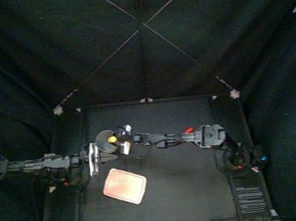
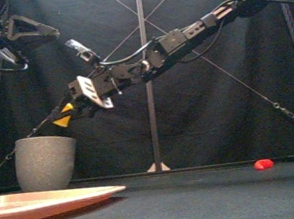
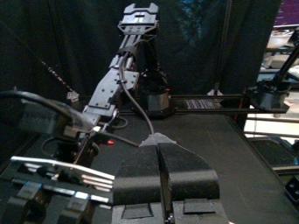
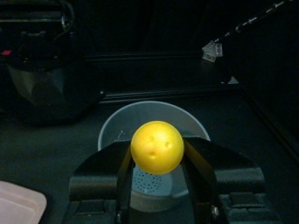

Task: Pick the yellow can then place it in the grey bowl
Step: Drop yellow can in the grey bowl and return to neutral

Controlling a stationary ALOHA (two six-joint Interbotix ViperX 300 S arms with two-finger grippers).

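Observation:
The yellow can (image 4: 156, 146) is clamped between the jaws of my right gripper (image 4: 158, 159), end-on to the wrist camera. It hangs straight above the open mouth of the grey bowl (image 4: 152, 131), a tall speckled cup (image 2: 45, 161) standing at the table's left. From the front, the right arm slants down from the upper right, and the gripper (image 2: 74, 106) with the can (image 2: 64, 119) is just above the cup's rim. From the top, the can (image 1: 110, 140) lies over the cup (image 1: 104, 146). My left gripper (image 3: 163, 149) rests shut and empty at the left (image 1: 85, 162).
A flat pink tray (image 1: 124, 186) lies in front of the cup, toward the table's front (image 2: 47, 201). A small red toy (image 2: 262, 164) sits on the table at the right. The left arm (image 1: 37, 165) stretches across the left edge.

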